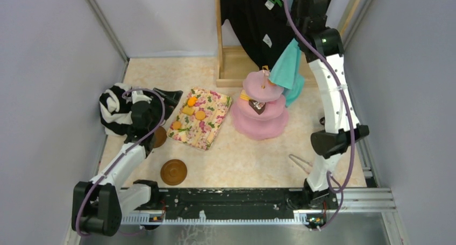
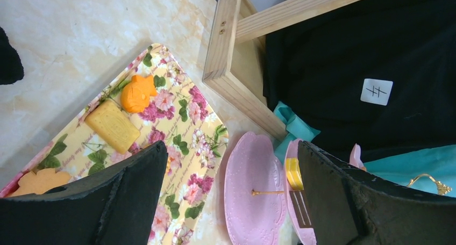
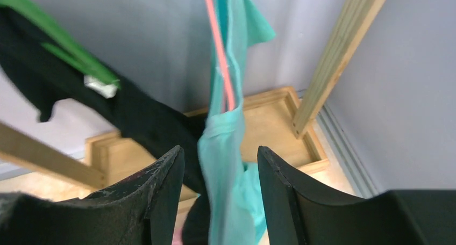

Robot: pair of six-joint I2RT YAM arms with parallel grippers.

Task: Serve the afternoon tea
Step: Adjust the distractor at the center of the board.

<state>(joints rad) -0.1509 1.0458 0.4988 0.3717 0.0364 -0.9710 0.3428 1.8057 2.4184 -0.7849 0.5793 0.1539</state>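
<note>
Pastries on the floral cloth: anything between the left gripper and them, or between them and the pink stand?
Nothing visible. The open left gripper faces the pastries directly; only bare table separates the floral cloth from the pink stand. A teal garment hangs beside its top tier.

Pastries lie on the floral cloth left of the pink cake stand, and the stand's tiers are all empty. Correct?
Not all empty. The top external view shows a brown pastry and a yellow pastry on the middle tier of the pink cake stand. Other pastries do lie on the floral cloth to its left.
</note>
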